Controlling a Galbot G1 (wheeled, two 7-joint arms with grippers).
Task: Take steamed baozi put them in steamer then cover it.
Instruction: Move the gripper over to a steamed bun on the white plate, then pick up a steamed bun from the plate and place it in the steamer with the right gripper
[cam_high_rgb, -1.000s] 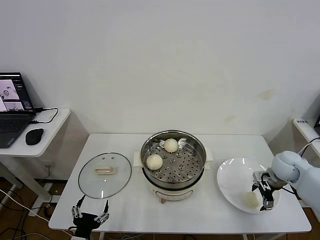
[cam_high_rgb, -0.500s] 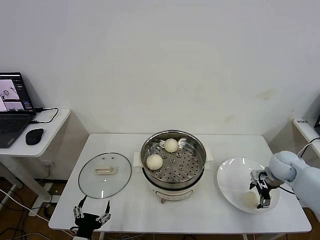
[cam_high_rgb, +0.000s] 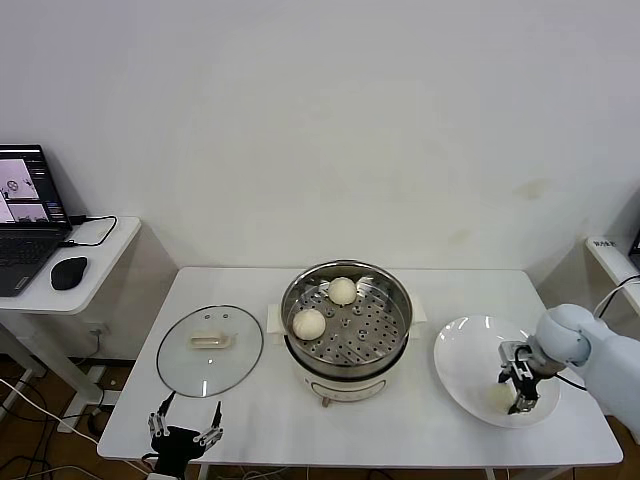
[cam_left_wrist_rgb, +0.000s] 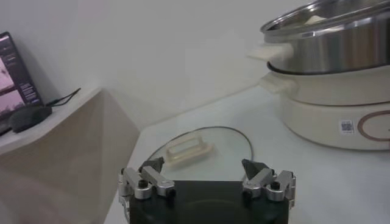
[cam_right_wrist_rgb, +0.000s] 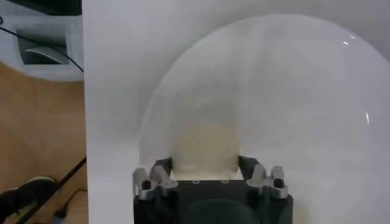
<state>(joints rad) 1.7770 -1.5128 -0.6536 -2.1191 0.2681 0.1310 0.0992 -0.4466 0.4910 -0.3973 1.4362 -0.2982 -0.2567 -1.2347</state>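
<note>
Here, a smooth creamy baozi (cam_right_wrist_rgb: 206, 149) between pincer fingers (cam_right_wrist_rgb: 159, 175)

Bright, even indoor light fills the room; soft shadows sit under the steamer (cam_high_rgb: 346, 322), whose steel rim glints, while wrist views blur nearby surfaces.

Four baozi (cam_high_rgb: 309, 323) — one steamer (cam_high_rgb: 345, 318), cover (cam_high_rgb: 209, 349), plate (cam_high_rgb: 462, 362).

Two creamy-white round baozi (cam_high_rgb: 309, 323) sit inside the open shiny steel steamer (cam_high_rgb: 345, 362) — its clear glass cover (cam_high_rgb: 209, 349) lies flat alongside.
</note>
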